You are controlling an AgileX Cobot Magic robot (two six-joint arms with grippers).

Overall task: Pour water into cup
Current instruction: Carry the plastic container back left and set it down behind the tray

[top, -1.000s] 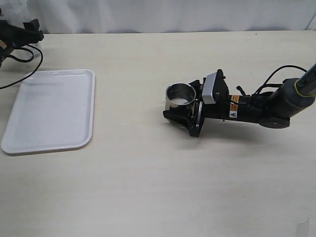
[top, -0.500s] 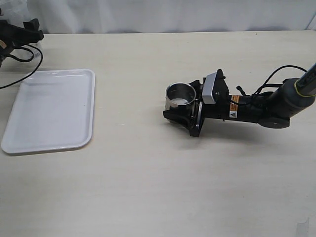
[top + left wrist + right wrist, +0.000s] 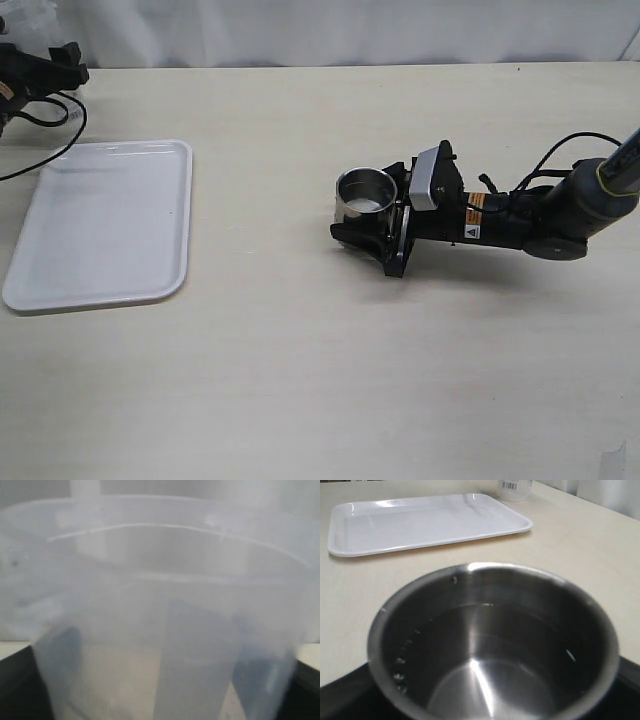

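- Two black fingers of the right gripper point(image 3: 365, 212) are clamped on the cup point(image 3: 364, 192), one on each side, low over the worktop point(image 3: 300, 380).
- The cup stands upright, right of the middle, with clear water point(image 3: 495, 630) pooled in its bottom.
- A white tray point(image 3: 105, 225) lies flat, well apart to the left.
- At the far left corner, the left gripper point(image 3: 72, 58) flanks a clear beaker point(image 3: 160, 630); I cannot tell whether it squeezes it.
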